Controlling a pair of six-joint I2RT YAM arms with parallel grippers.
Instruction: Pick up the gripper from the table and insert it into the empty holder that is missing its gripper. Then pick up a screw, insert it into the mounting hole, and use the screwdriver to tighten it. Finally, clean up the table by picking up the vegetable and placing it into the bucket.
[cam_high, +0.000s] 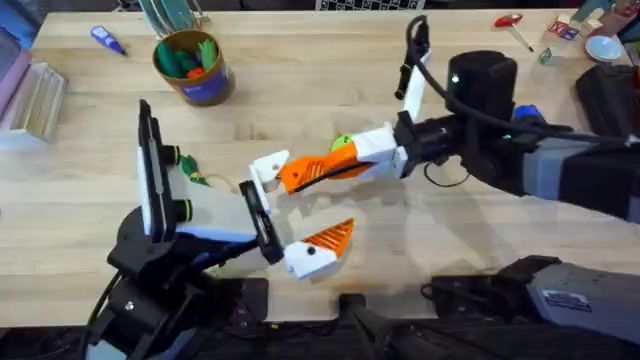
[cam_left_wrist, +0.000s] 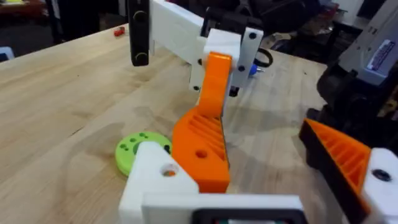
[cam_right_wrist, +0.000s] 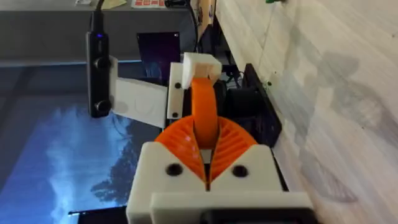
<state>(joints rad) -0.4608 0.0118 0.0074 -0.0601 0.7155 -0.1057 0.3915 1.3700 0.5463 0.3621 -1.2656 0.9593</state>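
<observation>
My right gripper (cam_high: 352, 160) is shut on the orange ribbed gripper (cam_high: 318, 171) and holds it level above the table. In the right wrist view its orange pads (cam_right_wrist: 231, 146) clamp the gripper (cam_right_wrist: 204, 112). The piece's far end lies against the holder (cam_high: 268, 166), the bare white jaw of my left gripper (cam_high: 296, 208), which is open. In the left wrist view the orange gripper (cam_left_wrist: 202, 146) sits alongside the holder (cam_left_wrist: 155, 177). The bucket (cam_high: 196, 68) stands at the back left with toy pieces inside. A small green vegetable (cam_high: 199, 177) lies beside the left wrist. A blue screwdriver (cam_high: 527, 113) shows partly behind the right arm.
A lime-green disc (cam_high: 342, 143) lies on the table just behind the right gripper. A small blue-white pen (cam_high: 108, 40) is at the back left and a red-handled tool (cam_high: 510, 22) at the back right. Clear boxes (cam_high: 30, 100) stand at the left edge.
</observation>
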